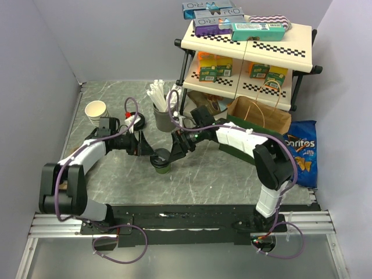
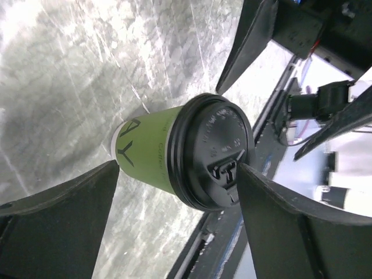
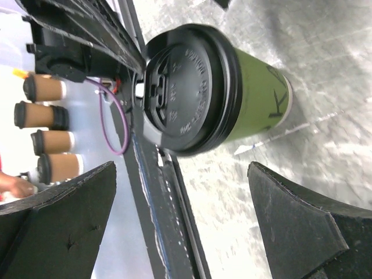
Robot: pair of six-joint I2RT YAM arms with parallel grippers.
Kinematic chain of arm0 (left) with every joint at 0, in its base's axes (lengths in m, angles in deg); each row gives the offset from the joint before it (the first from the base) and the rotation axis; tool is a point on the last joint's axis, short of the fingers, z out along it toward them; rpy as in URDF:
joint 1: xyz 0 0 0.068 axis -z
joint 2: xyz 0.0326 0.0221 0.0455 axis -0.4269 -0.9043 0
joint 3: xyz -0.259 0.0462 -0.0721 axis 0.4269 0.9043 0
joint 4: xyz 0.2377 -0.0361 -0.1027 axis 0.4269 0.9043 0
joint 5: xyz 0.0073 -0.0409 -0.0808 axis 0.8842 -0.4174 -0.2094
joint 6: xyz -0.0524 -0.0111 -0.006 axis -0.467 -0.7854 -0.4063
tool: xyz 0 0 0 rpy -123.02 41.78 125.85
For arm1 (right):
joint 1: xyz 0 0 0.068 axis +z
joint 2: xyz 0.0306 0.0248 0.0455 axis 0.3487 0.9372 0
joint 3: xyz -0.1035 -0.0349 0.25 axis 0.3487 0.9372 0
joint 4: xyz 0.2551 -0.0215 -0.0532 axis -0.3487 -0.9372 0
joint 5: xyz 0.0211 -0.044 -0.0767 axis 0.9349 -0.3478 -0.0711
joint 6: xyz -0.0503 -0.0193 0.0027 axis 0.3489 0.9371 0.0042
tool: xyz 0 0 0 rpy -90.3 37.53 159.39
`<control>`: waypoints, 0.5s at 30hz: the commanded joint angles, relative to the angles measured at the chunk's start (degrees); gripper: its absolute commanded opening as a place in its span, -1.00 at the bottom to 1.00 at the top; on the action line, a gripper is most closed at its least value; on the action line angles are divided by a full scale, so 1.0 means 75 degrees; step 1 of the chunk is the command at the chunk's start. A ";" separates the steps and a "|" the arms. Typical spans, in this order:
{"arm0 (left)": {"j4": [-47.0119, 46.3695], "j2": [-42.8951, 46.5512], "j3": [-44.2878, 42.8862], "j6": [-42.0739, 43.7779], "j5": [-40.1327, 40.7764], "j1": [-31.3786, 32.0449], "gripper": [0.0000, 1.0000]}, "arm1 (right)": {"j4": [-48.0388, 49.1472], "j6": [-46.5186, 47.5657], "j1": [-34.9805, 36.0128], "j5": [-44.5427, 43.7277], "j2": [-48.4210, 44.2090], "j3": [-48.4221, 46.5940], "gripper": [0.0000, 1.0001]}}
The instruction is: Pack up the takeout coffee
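Note:
The takeout coffee [image 1: 161,160] is a olive green paper cup with a black lid, standing upright on the grey marble table near its middle front. My left gripper [image 1: 148,149] is just to its left and my right gripper [image 1: 176,149] just to its right. In the left wrist view the cup [image 2: 174,154] sits at the tips of the open left gripper [image 2: 178,174], and one fingertip [image 2: 247,174] is at the lid's edge. In the right wrist view the cup [image 3: 221,87] stands a little beyond the wide-open, empty right gripper [image 3: 180,168].
A lidless cream-white cup [image 1: 96,110] stands at the back left. A grey holder of white cutlery [image 1: 161,115] is behind the coffee. An open brown paper bag [image 1: 260,116] stands at the right below a shelf rack [image 1: 247,43]. A Doritos bag [image 1: 302,152] lies at the far right.

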 commanded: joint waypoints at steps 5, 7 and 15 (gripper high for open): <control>0.0578 0.1214 -0.0131 0.1906 0.0228 0.0056 0.91 | -0.0571 0.0453 -0.0056 -0.0543 -0.0088 -0.0959 0.99; 0.0871 0.1307 -0.0084 0.2431 0.0110 0.0115 0.99 | -0.0536 0.0394 -0.0020 -0.0543 0.0065 -0.1170 0.99; -0.0205 0.1485 0.0082 0.2308 0.0884 0.0561 0.99 | -0.0745 0.0358 0.0003 -0.0695 -0.0109 -0.0820 1.00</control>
